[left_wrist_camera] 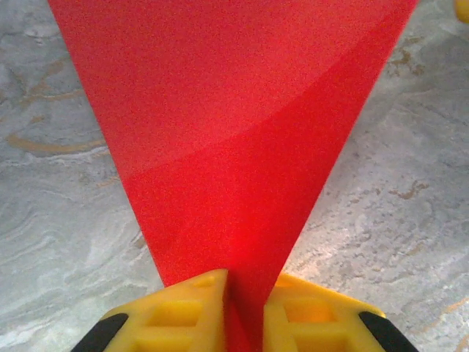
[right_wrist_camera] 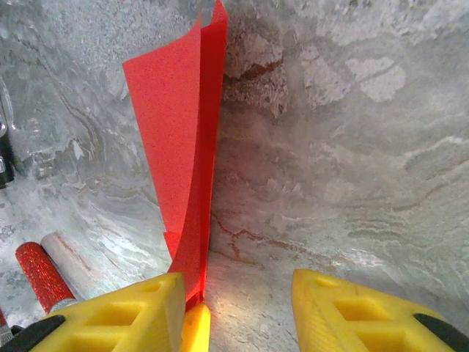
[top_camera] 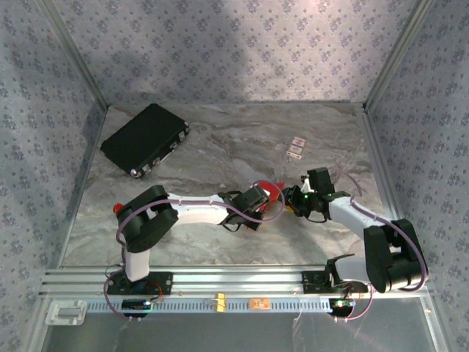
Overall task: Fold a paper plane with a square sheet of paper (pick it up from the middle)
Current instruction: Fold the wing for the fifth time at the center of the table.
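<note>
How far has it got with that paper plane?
Partway, I'd guess. Done: the red paper is folded double, two layers showing. In hand: the left pincer pinches it while the right pincer stands open beside it. Still to do: wing folds; no pointed dart visible yet.

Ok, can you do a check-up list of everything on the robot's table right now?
Surface: grey marbled table, flat, no spills seen.
Job's things: red paper, folded double, held by a pointed end.
Clutter: black case, two small cards, red stick.
Grippers: left gripper pinches the paper; right gripper is open beside it.
Cables: purple cables loop along both arms.
Surroundings: flowery walls, metal rail at the near edge.
</note>
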{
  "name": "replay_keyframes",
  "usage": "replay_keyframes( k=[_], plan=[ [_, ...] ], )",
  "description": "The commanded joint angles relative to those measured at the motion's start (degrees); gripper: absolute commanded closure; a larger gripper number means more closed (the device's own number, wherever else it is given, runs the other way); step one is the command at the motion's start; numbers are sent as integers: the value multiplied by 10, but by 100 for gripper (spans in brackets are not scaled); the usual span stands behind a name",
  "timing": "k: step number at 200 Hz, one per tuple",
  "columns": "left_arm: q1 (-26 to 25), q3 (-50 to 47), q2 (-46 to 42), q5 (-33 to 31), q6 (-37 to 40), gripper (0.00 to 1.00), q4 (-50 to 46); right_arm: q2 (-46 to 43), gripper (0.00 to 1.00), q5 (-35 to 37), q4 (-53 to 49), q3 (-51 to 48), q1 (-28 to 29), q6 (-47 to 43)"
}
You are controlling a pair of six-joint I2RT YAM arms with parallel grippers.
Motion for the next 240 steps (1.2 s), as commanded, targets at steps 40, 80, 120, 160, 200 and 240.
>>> replay_keyframes(
  k=[40, 80, 120, 160, 200, 240],
  plan=[
    [4, -4, -8, 23, 2, 90, -3, 18, 56, -12, -2, 9, 11, -12],
    [7, -3, -14, 26, 0, 87, -5, 16, 56, -17, -2, 9, 15, -16],
    [7, 7, -23, 17, 11, 85, -13, 9, 56, -50, 34, 7, 17, 5],
    [7, 11, -12, 19, 11, 85, -17, 3, 55, -48, 37, 24, 22, 28],
    [7, 10, -13, 14, 11, 85, -18, 2, 55, -7, 4, 49, 40, 51],
    [7, 13, -14, 13, 15, 85, -19, 31, 54, 1, 10, 47, 40, 74]
  ],
)
